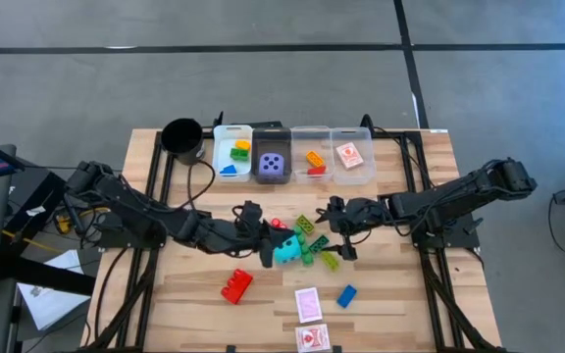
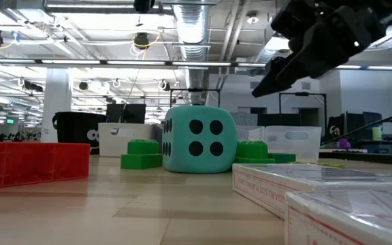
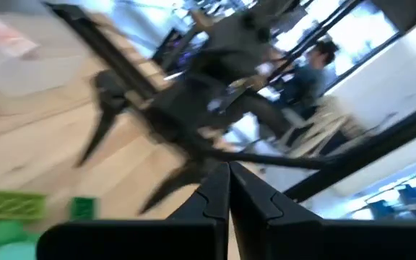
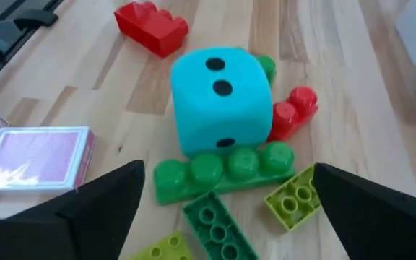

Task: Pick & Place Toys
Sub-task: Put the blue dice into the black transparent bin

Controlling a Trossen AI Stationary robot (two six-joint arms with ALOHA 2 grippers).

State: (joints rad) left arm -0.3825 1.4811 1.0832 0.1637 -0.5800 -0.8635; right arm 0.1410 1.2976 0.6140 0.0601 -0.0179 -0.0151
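Two arms reach toward the middle of the bench (image 1: 194,294) in the high view. The right end effector (image 4: 226,209) hangs over the cluster of toys with its fingers spread wide and nothing between them; in its wrist view the cyan die (image 4: 222,97) sits just ahead of the gap, with a long green brick (image 4: 222,170) touching its near side and a small red brick (image 4: 295,112) beside it. Lime bricks (image 4: 295,198) lie lower in that frame, a red brick (image 4: 152,25) at the top, and a pink card (image 4: 38,159) at the left edge. The left end effector (image 3: 228,202) is at centre in the high view, just left of the die, fingers pressed together and holding nothing. In the high view, a blue brick (image 1: 346,295) lies lower right of the cluster. Along the upper edge of the bench stand four bins (image 1: 292,132), one holding the purple die (image 1: 273,167), with a black cup (image 1: 182,137) at their left.
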